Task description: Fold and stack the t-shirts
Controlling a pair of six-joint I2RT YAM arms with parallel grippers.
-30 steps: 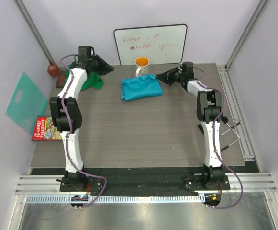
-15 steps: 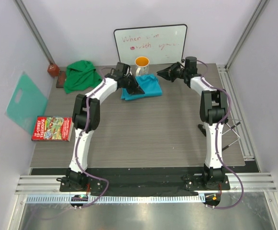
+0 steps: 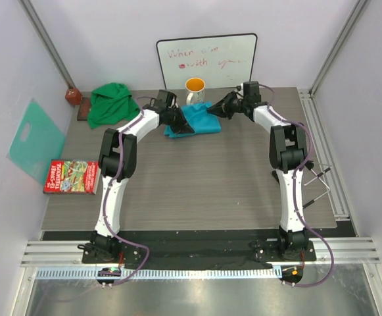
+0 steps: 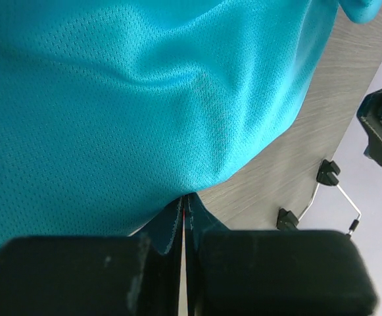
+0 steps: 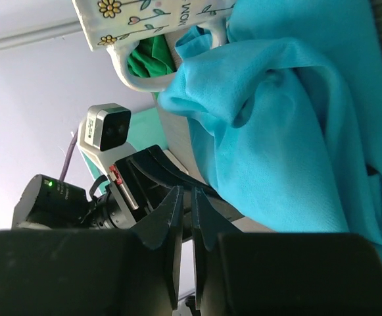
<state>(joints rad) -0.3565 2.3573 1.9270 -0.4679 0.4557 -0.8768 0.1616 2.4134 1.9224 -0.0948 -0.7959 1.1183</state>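
We see a grey wood-grain table [image 3: 197,178] between pale walls. The crumpled turquoise t-shirt [image 3: 200,118] lies far-centre, the green t-shirt [image 3: 112,102] far-left. The left gripper [image 4: 183,224] is closed at the turquoise hem; the right gripper [image 5: 184,210] is nearly closed, holding nothing.

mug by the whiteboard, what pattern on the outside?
White with small flower drawings on the mug; clearest in the right wrist view.
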